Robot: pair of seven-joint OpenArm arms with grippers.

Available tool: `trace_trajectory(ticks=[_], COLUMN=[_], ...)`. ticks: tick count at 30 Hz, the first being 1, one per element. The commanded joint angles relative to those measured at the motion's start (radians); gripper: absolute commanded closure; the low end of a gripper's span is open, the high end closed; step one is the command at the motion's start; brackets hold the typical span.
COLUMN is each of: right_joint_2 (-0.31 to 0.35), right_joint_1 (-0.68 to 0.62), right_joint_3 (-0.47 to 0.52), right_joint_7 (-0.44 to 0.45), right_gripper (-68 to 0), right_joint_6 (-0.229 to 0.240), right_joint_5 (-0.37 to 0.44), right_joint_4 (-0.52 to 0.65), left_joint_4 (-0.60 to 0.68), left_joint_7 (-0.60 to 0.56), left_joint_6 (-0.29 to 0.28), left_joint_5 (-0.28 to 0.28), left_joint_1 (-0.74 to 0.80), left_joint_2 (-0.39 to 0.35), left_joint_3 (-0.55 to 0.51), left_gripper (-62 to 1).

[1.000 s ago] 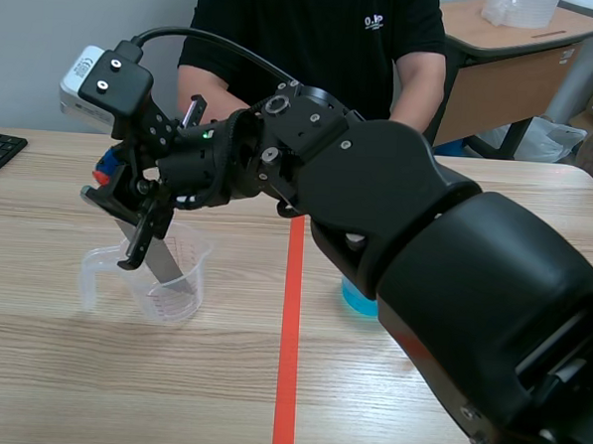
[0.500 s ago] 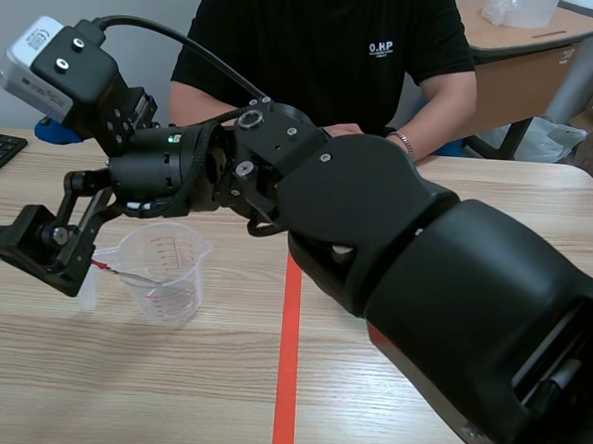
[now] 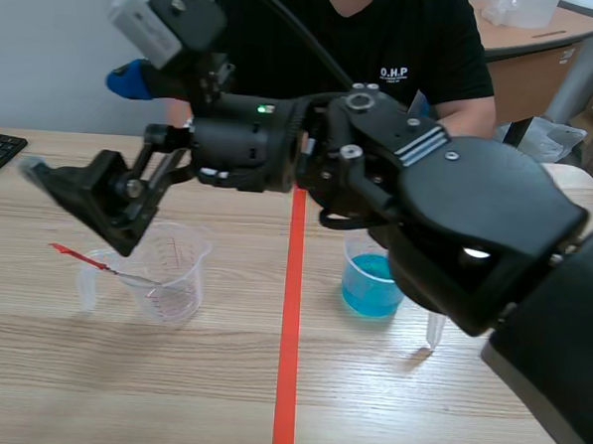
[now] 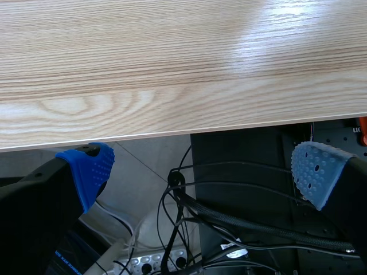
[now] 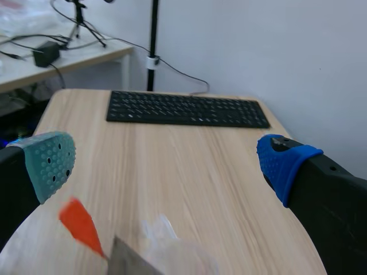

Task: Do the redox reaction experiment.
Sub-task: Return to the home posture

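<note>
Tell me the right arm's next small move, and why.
Probably draw the right gripper back to the cup of blue liquid: its fingers stand open and empty, the red-tipped strip already rests in the clear cup, and the blue liquid is not yet poured.

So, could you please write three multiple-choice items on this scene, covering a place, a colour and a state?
1. Where does the metal strip rest? A on the keyboard; B in the clear beaker; C in a person's hand.
2. What colour is the liquid in the second beaker? A blue; B red; C green.
3. How does the right gripper stand? A shut on the strip; B shut on nothing; C open.
Key: B, the strip leans in the clear beaker, its red end past the rim; A, the liquid is blue; C, its pads stand wide apart, nothing between.
</note>
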Motion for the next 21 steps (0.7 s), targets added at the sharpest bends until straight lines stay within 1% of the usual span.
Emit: trace_trajectory(ticks=[1,5,8,12,14,15,18,21], right_joint_2=[0.043,0.154,0.230,0.325,0.368,0.388,0.444,0.493], right_joint_1=[-0.003,-0.070,-0.133,-0.238,-0.297,-0.331,-0.436,-0.547], right_joint_3=[0.034,0.095,0.138,0.183,0.208,0.222,0.269,0.326], right_joint_7=[-0.003,-0.035,-0.047,-0.062,-0.063,-0.063,-0.063,-0.063], right_gripper=[-67.9,-67.9,-67.9,-67.9,-67.9,-67.9,-67.9,-67.9], right_joint_6=[-0.015,-0.048,-0.068,-0.113,-0.122,-0.137,-0.160,-0.193], right_joint_5=[0.040,0.098,0.126,0.135,0.142,0.144,0.145,0.145], right_joint_4=[0.050,0.148,0.219,0.318,0.364,0.389,0.469,0.554], left_joint_4=[0.010,0.010,0.010,0.010,0.010,0.010,0.013,0.033], left_joint_7=[-0.011,-0.011,-0.011,-0.011,-0.011,-0.012,-0.021,-0.058], left_joint_6=[-0.003,-0.002,-0.002,-0.002,-0.003,-0.008,-0.031,-0.056], left_joint_5=[-0.006,-0.006,-0.006,-0.006,-0.006,-0.006,-0.006,-0.007], left_joint_1=[0.000,0.000,0.000,0.000,0.003,0.005,0.018,0.046], left_joint_2=[0.000,0.000,0.000,-0.001,-0.003,-0.008,-0.035,-0.075], left_joint_3=[0.001,0.001,0.001,0.001,0.001,0.001,0.001,0.001], left_gripper=[-62.3,-62.3,-62.3,-62.3,-62.3,-62.3,-62.3,-62.3])
